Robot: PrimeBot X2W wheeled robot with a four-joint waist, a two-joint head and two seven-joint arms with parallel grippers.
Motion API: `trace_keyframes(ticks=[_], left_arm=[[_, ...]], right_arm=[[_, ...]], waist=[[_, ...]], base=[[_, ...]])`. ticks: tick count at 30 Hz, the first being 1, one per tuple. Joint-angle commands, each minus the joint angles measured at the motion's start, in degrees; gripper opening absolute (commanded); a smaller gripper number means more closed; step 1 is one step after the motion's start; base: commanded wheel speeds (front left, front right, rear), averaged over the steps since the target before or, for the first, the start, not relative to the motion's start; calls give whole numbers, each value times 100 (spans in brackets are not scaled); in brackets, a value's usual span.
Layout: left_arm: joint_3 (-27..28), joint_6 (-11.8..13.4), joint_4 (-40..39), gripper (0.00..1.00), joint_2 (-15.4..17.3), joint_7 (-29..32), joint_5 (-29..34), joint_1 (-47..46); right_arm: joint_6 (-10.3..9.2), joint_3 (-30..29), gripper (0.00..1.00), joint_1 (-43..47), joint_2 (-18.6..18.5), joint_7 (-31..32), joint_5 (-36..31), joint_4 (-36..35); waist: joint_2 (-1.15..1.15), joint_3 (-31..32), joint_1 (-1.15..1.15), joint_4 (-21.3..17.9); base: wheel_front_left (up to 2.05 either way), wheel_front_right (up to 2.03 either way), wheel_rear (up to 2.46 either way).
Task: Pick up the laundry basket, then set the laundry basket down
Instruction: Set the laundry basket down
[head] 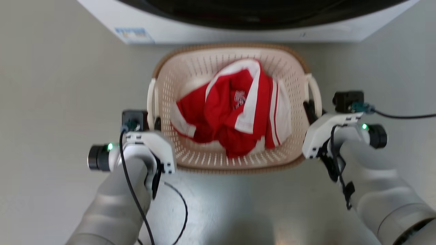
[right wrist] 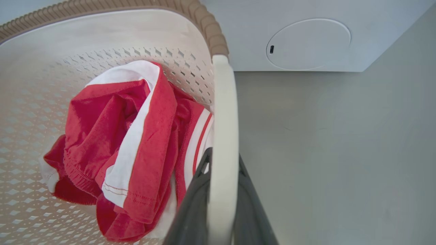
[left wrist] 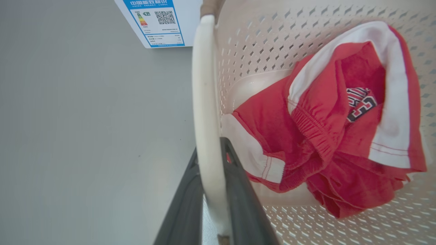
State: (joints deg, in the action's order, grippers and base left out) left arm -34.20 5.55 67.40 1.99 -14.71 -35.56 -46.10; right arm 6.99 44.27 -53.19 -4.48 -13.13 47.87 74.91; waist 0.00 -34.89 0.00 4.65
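The laundry basket (head: pixel 190 68), cream perforated plastic with a brown woven-look rim, sits between my two arms in front of the washing machine. Red and white clothing (head: pixel 235 109) lies inside it. My left gripper (head: pixel 155 119) is shut on the basket's left white handle (head: pixel 151 98). In the left wrist view the dark fingers (left wrist: pixel 238 183) stand either side of that handle (left wrist: pixel 204 85). My right gripper (head: pixel 311 112) is shut on the right handle (head: pixel 315 92); in the right wrist view its fingers (right wrist: pixel 190 204) clasp the same handle (right wrist: pixel 224 102). Whether the basket touches the floor I cannot tell.
The white washing machine (head: pixel 218 30) stands right behind the basket, with an energy label (left wrist: pixel 158 22) on its front corner. Pale grey floor (head: pixel 51 102) spreads to both sides. A black cable (head: pixel 180 204) hangs from my left arm.
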Motion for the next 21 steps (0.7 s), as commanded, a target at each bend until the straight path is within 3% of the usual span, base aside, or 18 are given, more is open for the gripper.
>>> trace_keyframes(ticks=[1, 12, 21], left_arm=[[111, 58, -95, 0, 111, -28, 102, -146], [393, 150, -389, 0, 132, -29, 390, -630], [625, 168, -549, 0, 154, -29, 683, -779]], right_arm=[[50, -119, 0, -48, 143, -141, -268, -96], [50, -1744, 0, -400, 157, -157, -1940, -96], [50, -2218, 0, -579, 159, -171, -2429, -96]], waist=[[0, -564, 0, 119], [0, -1214, 0, 171], [0, -1424, 0, 256]], base=[[0, 0, 0], [0, 0, 0], [0, 0, 0]])
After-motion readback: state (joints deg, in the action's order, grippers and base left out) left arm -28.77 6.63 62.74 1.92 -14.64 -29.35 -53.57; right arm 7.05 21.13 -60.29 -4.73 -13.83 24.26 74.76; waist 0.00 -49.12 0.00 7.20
